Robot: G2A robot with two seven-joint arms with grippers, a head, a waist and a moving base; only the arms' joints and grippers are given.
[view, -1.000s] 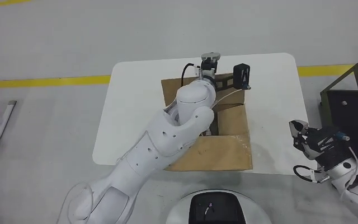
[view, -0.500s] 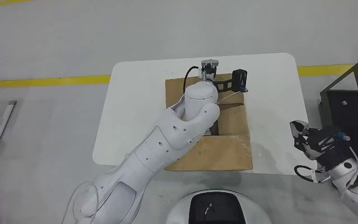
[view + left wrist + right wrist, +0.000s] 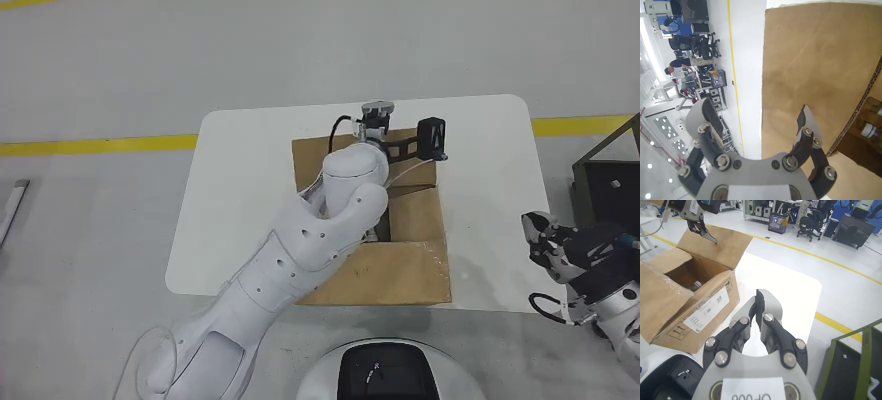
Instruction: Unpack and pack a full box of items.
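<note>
- Left gripper (image 3: 755,104) spread wide astride the far flap (image 3: 810,56), 1 finger touching it.
- Right gripper (image 3: 757,294) clenched on nothing, just inside the table's (image 3: 230,200) right edge.
- Box (image 3: 400,270) mid-table, open, bottle (image 3: 869,130) inside.

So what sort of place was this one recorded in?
Probably a robotics lab or workshop floor: yellow floor line, office chairs and equipment-laden benches behind the white table with the cardboard box.
</note>
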